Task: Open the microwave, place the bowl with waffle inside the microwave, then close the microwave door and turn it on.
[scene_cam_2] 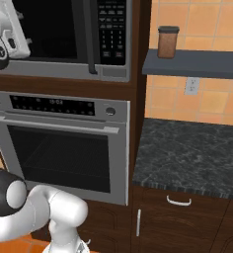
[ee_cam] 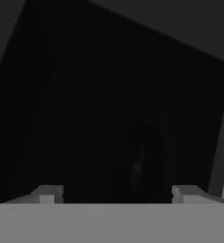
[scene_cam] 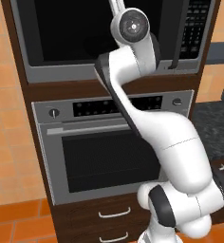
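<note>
The microwave (scene_cam: pixel 114 71) fills the top of the cabinet, its black keypad (scene_cam_2: pixel 111 29) on the right. The microwave door (scene_cam: pixel 71 33) is black glass in a grey frame. Its dark upright handle (scene_cam_2: pixel 91 37) stands right beside the keypad, so the door looks shut. My arm reaches up in front of the door. In the hand view my gripper (ee_cam: pixel 117 193) is open, its fingertips (ee_cam: pixel 47 193) wide apart with nothing between them. Ahead of it, in near darkness, sits a faint round shape (ee_cam: pixel 138 166) that may be the bowl with waffle; I cannot tell for sure.
A steel oven (scene_cam: pixel 109 152) with a bar handle sits under the microwave, with wooden drawers (scene_cam: pixel 114 213) below it. To the right are a dark stone counter (scene_cam_2: pixel 192 153), a grey shelf (scene_cam_2: pixel 197 64) with a brown jar (scene_cam_2: pixel 168 42), and a wall outlet (scene_cam_2: pixel 190 85).
</note>
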